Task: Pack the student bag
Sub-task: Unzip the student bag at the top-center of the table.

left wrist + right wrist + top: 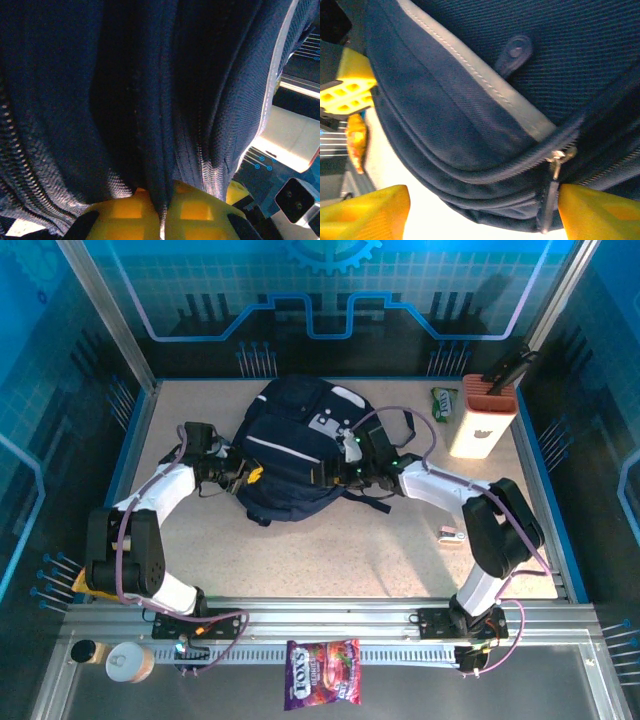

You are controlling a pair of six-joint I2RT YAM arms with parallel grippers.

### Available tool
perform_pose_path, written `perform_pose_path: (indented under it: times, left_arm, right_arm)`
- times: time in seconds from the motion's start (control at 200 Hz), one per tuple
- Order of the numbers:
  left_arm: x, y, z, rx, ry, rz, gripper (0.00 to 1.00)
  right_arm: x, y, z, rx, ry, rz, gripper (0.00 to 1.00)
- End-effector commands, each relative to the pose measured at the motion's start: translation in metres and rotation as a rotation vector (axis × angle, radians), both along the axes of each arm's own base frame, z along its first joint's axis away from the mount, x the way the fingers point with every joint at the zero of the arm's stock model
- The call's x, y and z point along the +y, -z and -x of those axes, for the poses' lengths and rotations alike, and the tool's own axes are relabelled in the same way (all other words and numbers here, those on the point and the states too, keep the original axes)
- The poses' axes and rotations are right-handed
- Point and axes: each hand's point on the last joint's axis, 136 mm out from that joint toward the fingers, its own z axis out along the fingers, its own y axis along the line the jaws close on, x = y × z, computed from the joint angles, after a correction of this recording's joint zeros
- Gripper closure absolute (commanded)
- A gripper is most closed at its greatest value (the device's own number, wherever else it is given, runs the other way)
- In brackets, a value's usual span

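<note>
You've got open table [330, 560] at 6 o'clock of the student bag [295, 455]. At 2–3 o'clock the tall box [482, 418] and green packet [444, 400] block you; small item [450, 533] sits at 4.

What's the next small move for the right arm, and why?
Probably close the right gripper on the zipper pull: its jaws stand open with the pull between them, near one finger, the zip looks shut, and the left gripper pinches a fold of the student bag to brace it.
</note>
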Motion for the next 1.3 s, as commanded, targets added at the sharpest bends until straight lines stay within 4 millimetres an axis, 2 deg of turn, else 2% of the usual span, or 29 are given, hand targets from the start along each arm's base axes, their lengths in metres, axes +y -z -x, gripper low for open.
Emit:
perform_pose_path:
  times: [0.0, 0.11, 0.33, 0.54, 0.82, 0.865, 0.95, 1.01, 1.181, 1.296]
  left_arm:
    - [-0.008, -0.014, -0.001, -0.044, 0.022, 0.021, 1.0]
    - [-0.008, -0.016, -0.001, -0.047, 0.025, 0.019, 1.0]
    - [-0.009, -0.017, -0.001, -0.048, 0.028, 0.021, 0.99]
    - [-0.009, -0.017, -0.001, -0.05, 0.033, 0.023, 0.99]
    - [-0.01, -0.019, -0.001, -0.053, 0.032, 0.027, 1.0]
    - [-0.01, -0.019, -0.002, -0.054, 0.032, 0.027, 0.99]
    - [-0.011, -0.018, -0.002, -0.051, 0.034, 0.03, 0.99]
    - [-0.012, -0.017, -0.002, -0.051, 0.038, 0.03, 0.99]
    - [-0.016, -0.012, -0.004, -0.04, 0.038, 0.038, 0.99]
    - [-0.022, -0.012, -0.007, -0.046, 0.039, 0.041, 0.99]
  right_arm:
    - [-0.017, -0.001, -0.01, -0.102, 0.017, 0.08, 0.24]
    - [-0.027, 0.002, -0.013, -0.139, 0.019, 0.135, 0.3]
    - [-0.026, 0.007, -0.01, -0.154, -0.028, 0.16, 0.49]
    - [-0.03, 0.016, -0.018, -0.174, -0.041, 0.224, 0.51]
    - [-0.021, 0.024, -0.02, -0.161, -0.111, 0.23, 0.66]
    - [-0.021, 0.025, -0.018, -0.156, -0.116, 0.227, 0.7]
    - [-0.023, 0.026, -0.015, -0.149, -0.11, 0.236, 0.86]
    - [-0.027, 0.026, -0.012, -0.155, -0.096, 0.263, 0.91]
    - [-0.027, 0.019, 0.006, -0.184, -0.12, 0.288, 0.97]
    - [-0.016, 0.013, 0.023, -0.205, -0.176, 0.31, 0.98]
